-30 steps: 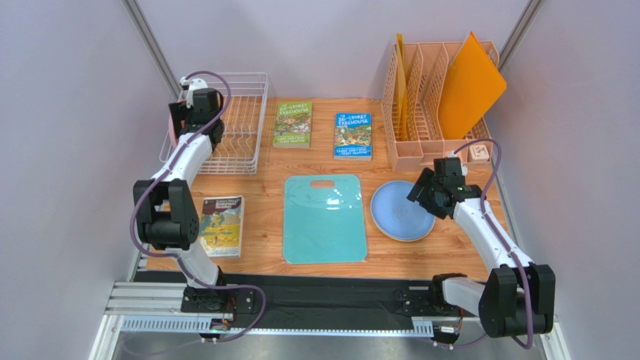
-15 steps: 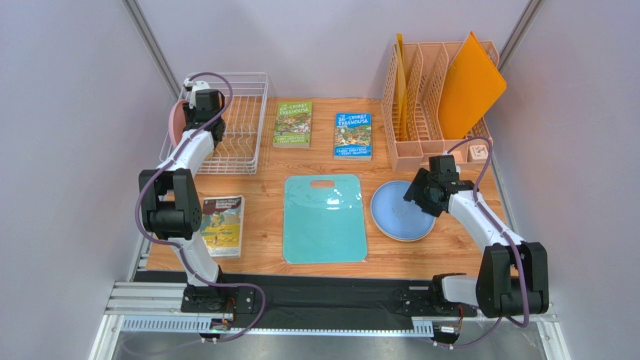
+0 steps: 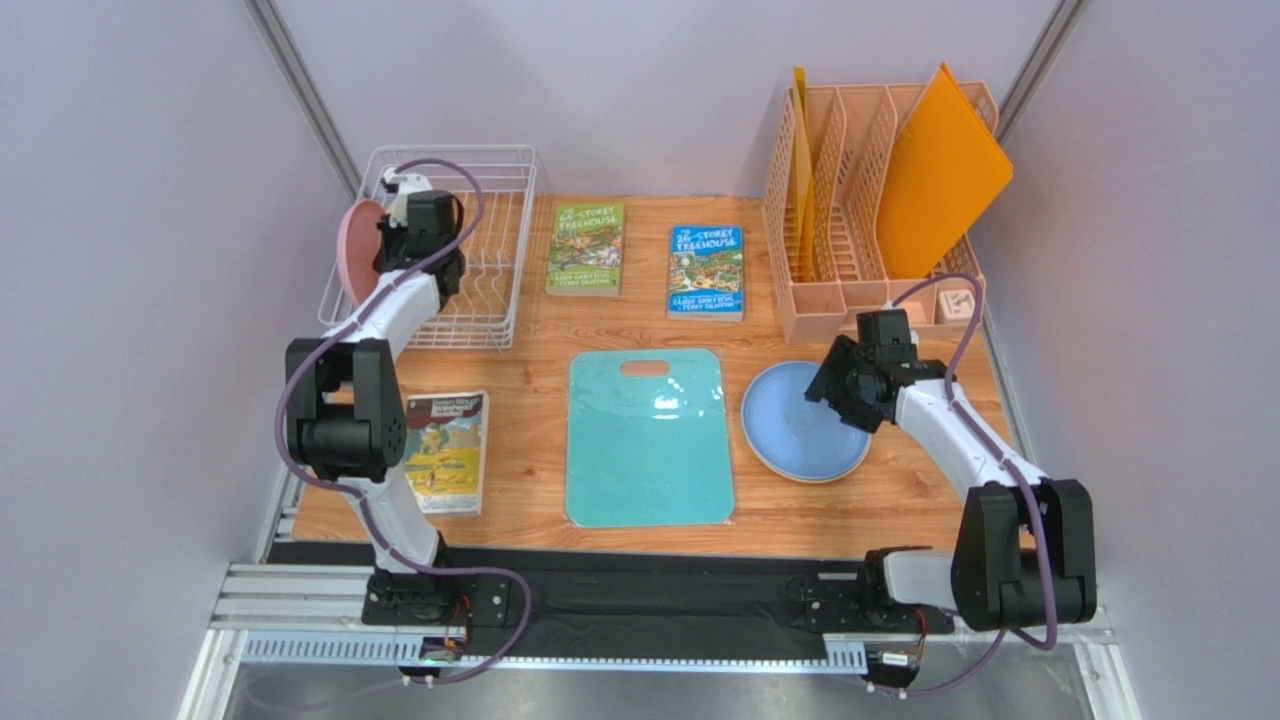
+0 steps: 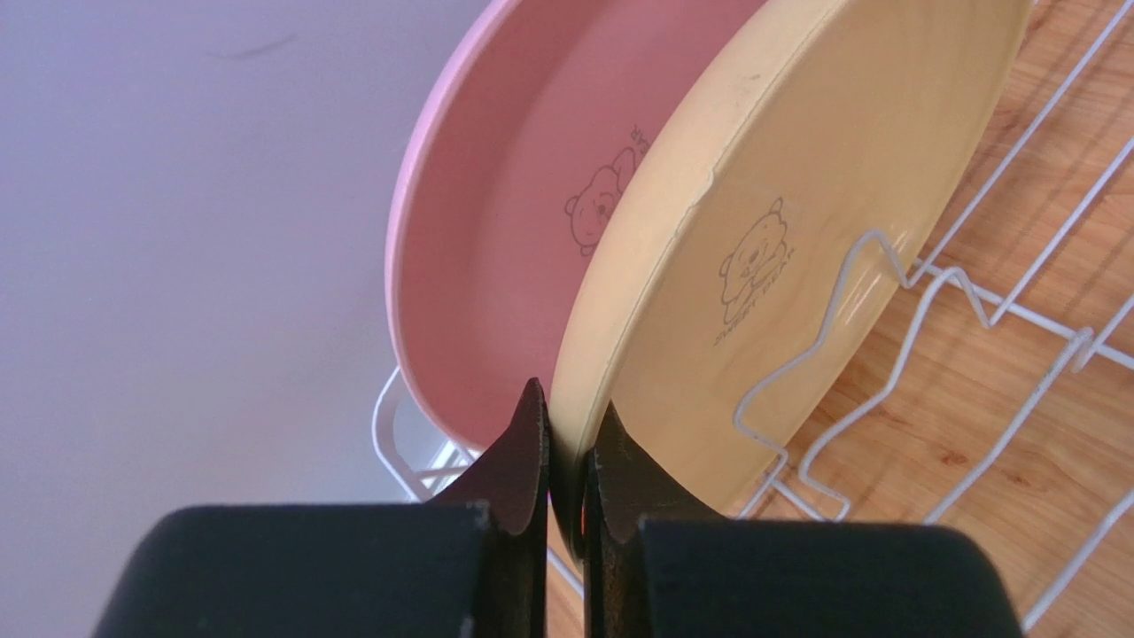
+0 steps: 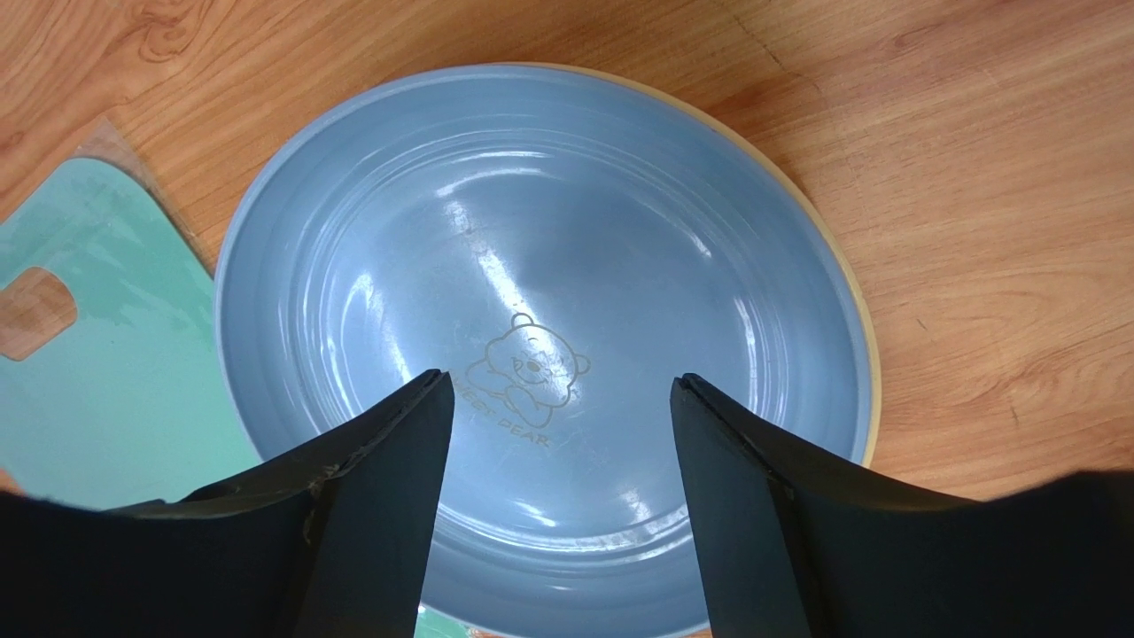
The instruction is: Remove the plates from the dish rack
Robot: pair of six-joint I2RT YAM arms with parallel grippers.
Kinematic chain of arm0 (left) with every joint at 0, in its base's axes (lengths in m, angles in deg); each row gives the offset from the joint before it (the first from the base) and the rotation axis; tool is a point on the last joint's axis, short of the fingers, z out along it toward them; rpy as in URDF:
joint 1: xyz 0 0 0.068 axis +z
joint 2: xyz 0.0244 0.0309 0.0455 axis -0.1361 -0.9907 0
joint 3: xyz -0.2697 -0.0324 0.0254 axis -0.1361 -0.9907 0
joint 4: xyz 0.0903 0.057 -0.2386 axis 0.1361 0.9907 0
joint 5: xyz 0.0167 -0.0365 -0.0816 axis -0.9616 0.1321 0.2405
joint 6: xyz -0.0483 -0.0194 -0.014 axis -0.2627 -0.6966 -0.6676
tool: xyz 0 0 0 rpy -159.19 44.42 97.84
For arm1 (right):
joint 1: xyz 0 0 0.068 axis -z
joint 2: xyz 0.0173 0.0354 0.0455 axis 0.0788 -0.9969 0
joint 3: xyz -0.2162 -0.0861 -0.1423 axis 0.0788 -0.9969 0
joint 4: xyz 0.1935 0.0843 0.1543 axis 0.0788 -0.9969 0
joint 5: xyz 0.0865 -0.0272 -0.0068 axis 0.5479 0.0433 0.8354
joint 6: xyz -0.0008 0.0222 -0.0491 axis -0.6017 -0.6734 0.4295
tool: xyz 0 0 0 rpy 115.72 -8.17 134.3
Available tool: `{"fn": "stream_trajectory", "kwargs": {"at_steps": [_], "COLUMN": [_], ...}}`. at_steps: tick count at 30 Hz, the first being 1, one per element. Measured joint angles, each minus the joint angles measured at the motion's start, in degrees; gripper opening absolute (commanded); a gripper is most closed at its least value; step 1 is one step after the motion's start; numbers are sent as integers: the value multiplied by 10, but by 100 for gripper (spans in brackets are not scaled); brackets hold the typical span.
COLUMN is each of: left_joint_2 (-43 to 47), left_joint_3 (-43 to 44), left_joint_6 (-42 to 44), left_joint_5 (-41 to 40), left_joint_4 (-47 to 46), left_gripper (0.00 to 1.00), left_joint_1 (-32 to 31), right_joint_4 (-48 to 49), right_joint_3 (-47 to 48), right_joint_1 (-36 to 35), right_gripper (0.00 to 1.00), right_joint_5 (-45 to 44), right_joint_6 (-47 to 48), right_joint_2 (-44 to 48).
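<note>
1. pinching the rim of the yellowish plate with my left gripper: fingers almost pressed together, just the rim between them. edge grip because it stands upright in the dish rack slots, with no flat face to grab.
2. pink plate stands just behind it, also in the rack, by the rack's left wall.
3. my right gripper hovers spread wide over the blue plate, holding nothing. blue plate lies flat on the table beside the teal cutting board, so i judge it unloaded.
4. left wrist view shows the pinch and the yellowish plate. the top view hides both behind my arm, only pink shows there.
5. right wrist view shows a tan rim under the blue plate, probably another plate. too small to tell from above.
</note>
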Motion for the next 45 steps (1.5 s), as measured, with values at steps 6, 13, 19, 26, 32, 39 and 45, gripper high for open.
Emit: {"fn": "stream_trajectory", "kwargs": {"at_steps": [6,13,19,26,32,39,45], "left_joint_2": [10,24,76,175,258,282,276], "left_joint_3": [-45,-48,-51,-6,-14,-98,-130], "left_joint_6": [66,110,117,-12,-144,-251,-302], "left_joint_5": [-84,-144,-178,-107,128,372,494], "left_joint_4": [-83,-137,-129,75,170,172,151], "left_gripper": [0,0,0,0,0,0,0], "left_joint_1": [-46,-62,-72,-94,-142,-175,-251], "right_joint_4": [0,-1,-9,-51,-39,6,59], "right_joint_3": [0,-12,-12,-11,-7,0,0], "right_joint_1": [0,0,0,-21,-26,-38,-62], "right_gripper": [67,67,68,71,72,71,71], "right_joint_5": [9,13,14,-19,39,113,143], "right_joint_6": [0,2,2,17,26,20,5], "right_joint_2": [0,14,48,160,249,250,232]}}
